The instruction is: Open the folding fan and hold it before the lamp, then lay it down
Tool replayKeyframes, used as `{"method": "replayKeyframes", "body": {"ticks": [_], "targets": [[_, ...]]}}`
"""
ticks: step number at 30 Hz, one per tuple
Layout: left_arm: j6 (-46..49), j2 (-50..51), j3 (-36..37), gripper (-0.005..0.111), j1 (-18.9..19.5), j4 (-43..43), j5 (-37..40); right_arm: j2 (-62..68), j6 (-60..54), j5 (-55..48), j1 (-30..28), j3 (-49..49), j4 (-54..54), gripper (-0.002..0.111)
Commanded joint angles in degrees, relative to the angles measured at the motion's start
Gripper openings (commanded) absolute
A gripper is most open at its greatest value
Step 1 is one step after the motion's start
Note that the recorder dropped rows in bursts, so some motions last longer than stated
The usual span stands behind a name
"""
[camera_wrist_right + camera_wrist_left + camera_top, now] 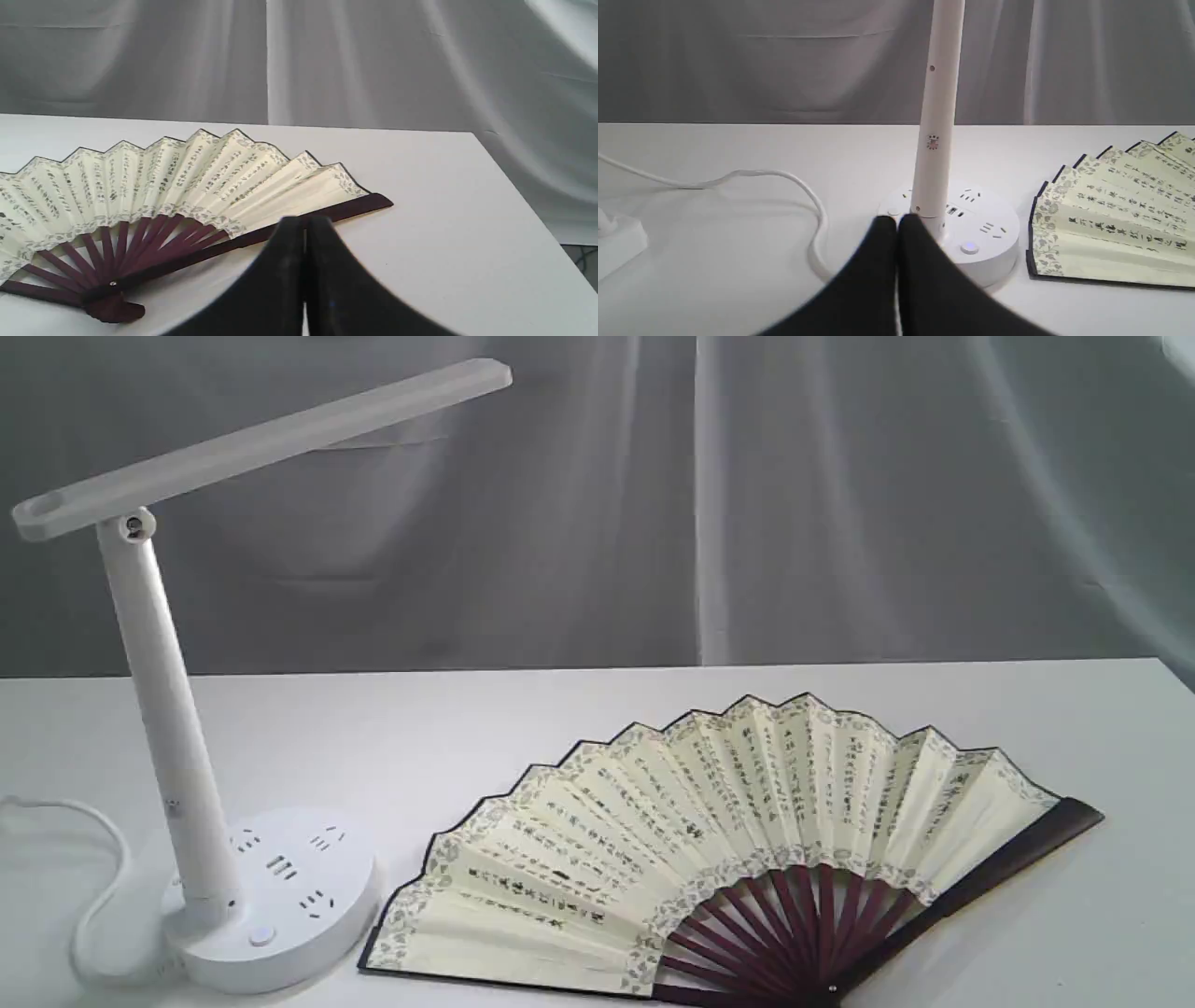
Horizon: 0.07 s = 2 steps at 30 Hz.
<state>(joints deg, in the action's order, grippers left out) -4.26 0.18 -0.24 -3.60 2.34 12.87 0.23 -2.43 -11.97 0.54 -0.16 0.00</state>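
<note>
On the counter [653,709] the folding fan [728,803] seems light, tearable; grasp its stiff guard [1018,863]; left end effector [896,224], right end effector [304,225]: pressed together, empty.

Cream calligraphy folding fan [738,821] spread open flat on the table, just beside white desk lamp [177,747], upright on round base

A folding fan [709,821] of matt cream pleated paper, with smooth dark maroon wooden ribs. A lamp [177,747] of smooth white plastic, faintly glossy. A matt white table [597,709]. Behind, a soft grey cloth backdrop [840,495].
</note>
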Motion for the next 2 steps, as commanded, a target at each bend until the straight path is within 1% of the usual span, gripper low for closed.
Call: {"method": "replayKeyframes", "body": {"ticks": [1, 2], "targets": [[-0.02, -0.18, 0.24, 0.000, -0.28, -0.48, 0.02, -0.23, -0.31, 0.78, 0.06, 0.16, -0.30, 0.000], [-0.02, -0.18, 0.24, 0.000, -0.28, -0.48, 0.02, -0.23, -0.31, 0.78, 0.06, 0.16, -0.30, 0.000]]}}
